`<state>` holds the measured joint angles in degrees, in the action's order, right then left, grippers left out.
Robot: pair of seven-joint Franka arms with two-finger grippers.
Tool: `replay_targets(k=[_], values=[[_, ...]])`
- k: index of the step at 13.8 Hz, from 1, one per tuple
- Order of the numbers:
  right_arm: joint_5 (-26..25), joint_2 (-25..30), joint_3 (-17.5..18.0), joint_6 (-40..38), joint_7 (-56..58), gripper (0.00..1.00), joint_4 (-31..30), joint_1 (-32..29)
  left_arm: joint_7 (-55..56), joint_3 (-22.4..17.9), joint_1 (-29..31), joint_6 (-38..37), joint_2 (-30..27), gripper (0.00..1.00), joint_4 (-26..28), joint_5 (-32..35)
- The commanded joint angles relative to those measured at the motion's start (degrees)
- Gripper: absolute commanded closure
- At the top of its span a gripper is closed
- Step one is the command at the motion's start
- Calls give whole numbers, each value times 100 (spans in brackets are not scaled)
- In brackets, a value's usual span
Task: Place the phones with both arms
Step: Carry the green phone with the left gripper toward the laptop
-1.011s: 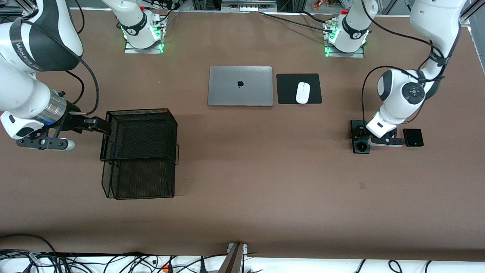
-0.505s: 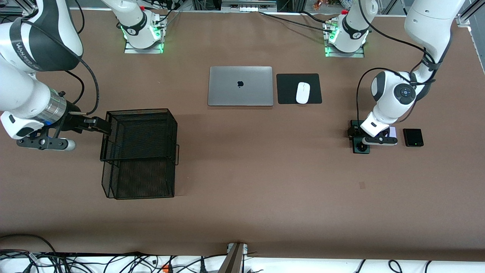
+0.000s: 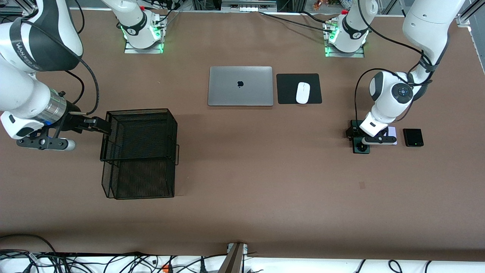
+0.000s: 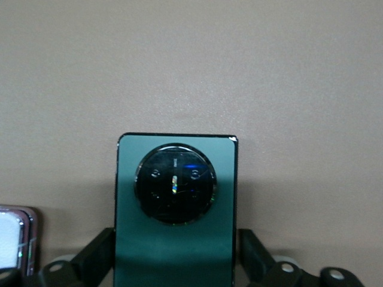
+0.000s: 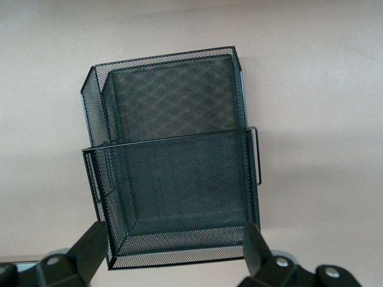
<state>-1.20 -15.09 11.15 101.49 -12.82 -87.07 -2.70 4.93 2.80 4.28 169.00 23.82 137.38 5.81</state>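
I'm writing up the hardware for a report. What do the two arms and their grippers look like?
Both are bulky white jointed arms with dark grey-black bands and loose black cables. The right arm carries grey lettering on its dark band and a silver ring at the wrist. The left arm has a round dark cap with a small blue light. The left gripper and right gripper are black, two-fingered.
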Motion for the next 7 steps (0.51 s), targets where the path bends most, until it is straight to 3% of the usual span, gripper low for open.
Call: replay_targets(k=[1, 2, 3, 7], values=[[-38, 68, 54, -94, 69, 0, 15, -55, 131, 2, 29, 98, 202, 72, 26, 104], [-38, 68, 54, -94, 60, 0, 15, -55, 114, 2, 29, 98, 202, 86, 8, 104], [-46, 68, 54, -94, 60, 0, 15, -46, 114, 2, 38, 81, 202, 94, -9, 104], [-46, 68, 62, -94, 34, 0, 24, -46, 140, 10, 12, -400, 193, 100, -395, 104]])
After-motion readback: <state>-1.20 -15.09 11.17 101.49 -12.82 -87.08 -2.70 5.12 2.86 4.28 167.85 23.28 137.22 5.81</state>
